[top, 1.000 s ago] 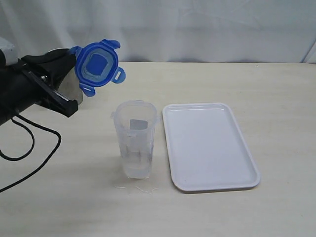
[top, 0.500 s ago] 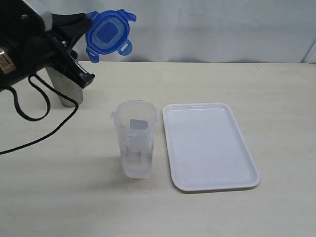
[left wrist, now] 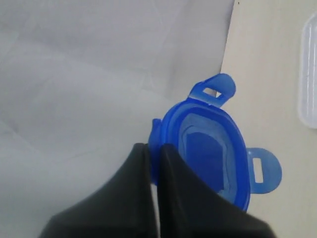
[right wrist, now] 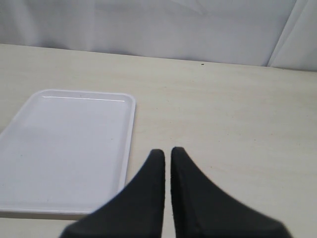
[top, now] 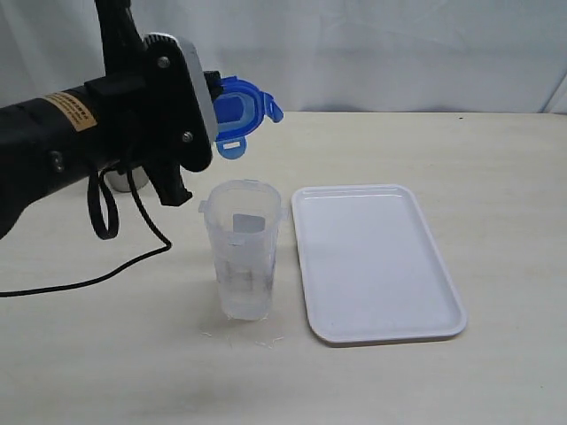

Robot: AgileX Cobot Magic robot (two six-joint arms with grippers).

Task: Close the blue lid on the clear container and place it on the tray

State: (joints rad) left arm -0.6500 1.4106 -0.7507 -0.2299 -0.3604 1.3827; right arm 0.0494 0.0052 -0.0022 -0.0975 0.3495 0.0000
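Observation:
The blue lid hangs in the air, tilted on edge, above and a little behind the clear container. My left gripper is shut on the lid's rim, and two of its snap flaps stick out free. In the exterior view the left arm's black body hides the fingers. The container stands upright and uncovered on the table, just left of the white tray. My right gripper is shut with nothing in it, well above the table. It does not show in the exterior view.
The steel cup stands at the back left, almost wholly hidden by the left arm. A black cable trails over the table's left part. A pale curtain closes off the back. The tray holds nothing.
The left arm has swung up and to the right with the lid, from the far left to above the container, and now covers the steel cup. Container and tray have not moved.

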